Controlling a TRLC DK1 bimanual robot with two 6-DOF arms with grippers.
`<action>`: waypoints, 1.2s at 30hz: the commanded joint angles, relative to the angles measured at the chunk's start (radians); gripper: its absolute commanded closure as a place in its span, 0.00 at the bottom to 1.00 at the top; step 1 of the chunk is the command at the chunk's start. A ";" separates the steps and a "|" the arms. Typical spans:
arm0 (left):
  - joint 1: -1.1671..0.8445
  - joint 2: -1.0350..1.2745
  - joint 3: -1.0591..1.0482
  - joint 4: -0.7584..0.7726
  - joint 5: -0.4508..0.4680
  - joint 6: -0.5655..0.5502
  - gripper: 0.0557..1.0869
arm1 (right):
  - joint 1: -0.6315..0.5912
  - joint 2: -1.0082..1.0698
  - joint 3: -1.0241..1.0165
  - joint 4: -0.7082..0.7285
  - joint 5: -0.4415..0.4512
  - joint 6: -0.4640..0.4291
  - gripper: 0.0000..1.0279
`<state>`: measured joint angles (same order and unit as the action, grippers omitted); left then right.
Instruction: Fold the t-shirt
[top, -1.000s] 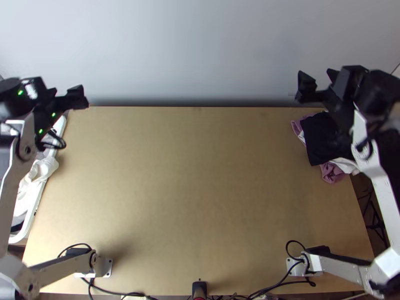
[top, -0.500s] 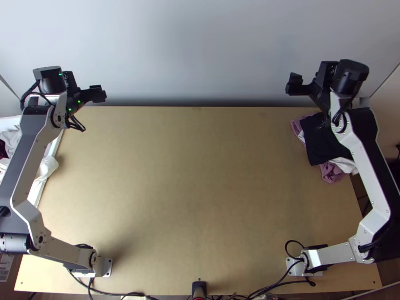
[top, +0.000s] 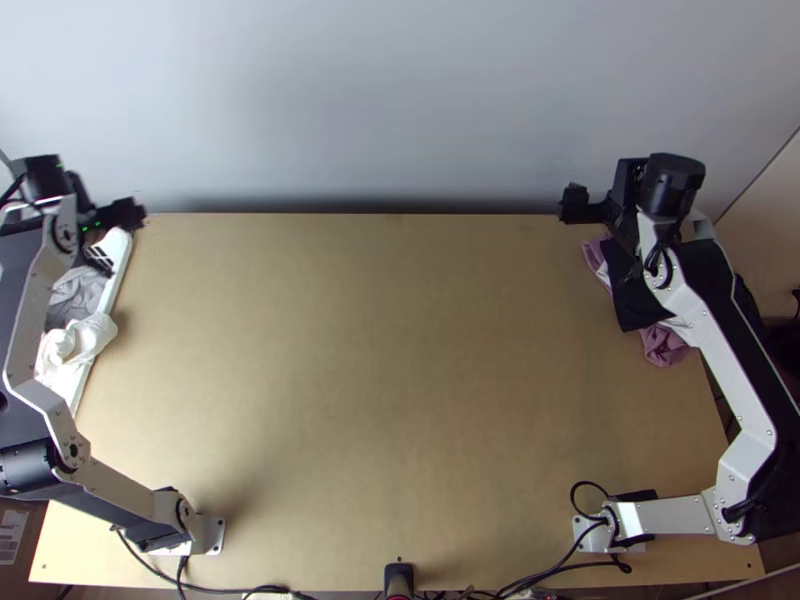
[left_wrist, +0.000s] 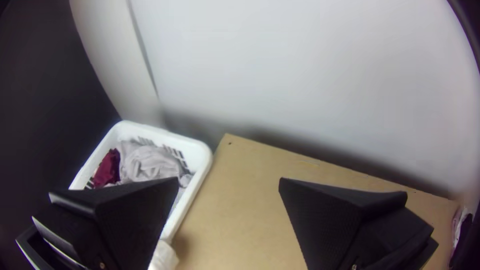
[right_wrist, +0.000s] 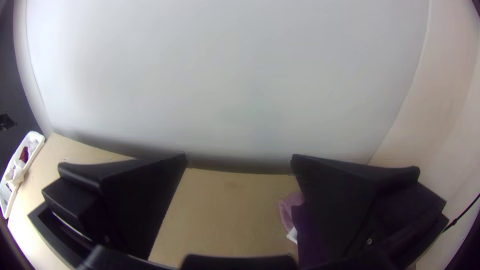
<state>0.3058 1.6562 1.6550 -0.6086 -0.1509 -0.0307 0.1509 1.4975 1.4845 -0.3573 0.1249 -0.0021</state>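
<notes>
Basket (left_wrist: 202, 157) w/ clothes (left_wrist: 150, 165) by counter (top: 400, 350); R arm (top: 705, 325) partly blocks cloth pile (top: 665, 345); L gripper (top: 128, 213), released, has swung outward; R gripper (top: 580, 205), also released, shifted slightly

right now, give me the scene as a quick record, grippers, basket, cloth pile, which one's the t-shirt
left gripper: open, near the table's far left corner
right gripper: open, near the far right corner
basket: white, left side, grey cloth and dark red cloth inside
pile: right side, bunched, black cloth over mauve cloth
t-shirt: cannot tell which
</notes>
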 joint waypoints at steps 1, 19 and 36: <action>0.181 -0.018 -0.092 -0.043 -0.001 0.101 0.05 | 0.018 -0.022 -0.075 0.009 0.030 -0.009 0.05; 0.449 0.002 -0.276 0.000 -0.003 0.431 0.05 | 0.072 -0.042 -0.127 0.055 0.055 -0.033 0.05; 0.406 -0.003 -0.448 0.043 0.034 0.465 0.22 | 0.130 -0.063 -0.205 0.129 0.121 -0.053 0.05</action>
<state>0.7315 1.6611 1.2552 -0.5735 -0.1501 0.4496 0.2588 1.4487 1.3319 -0.2764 0.2192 -0.0467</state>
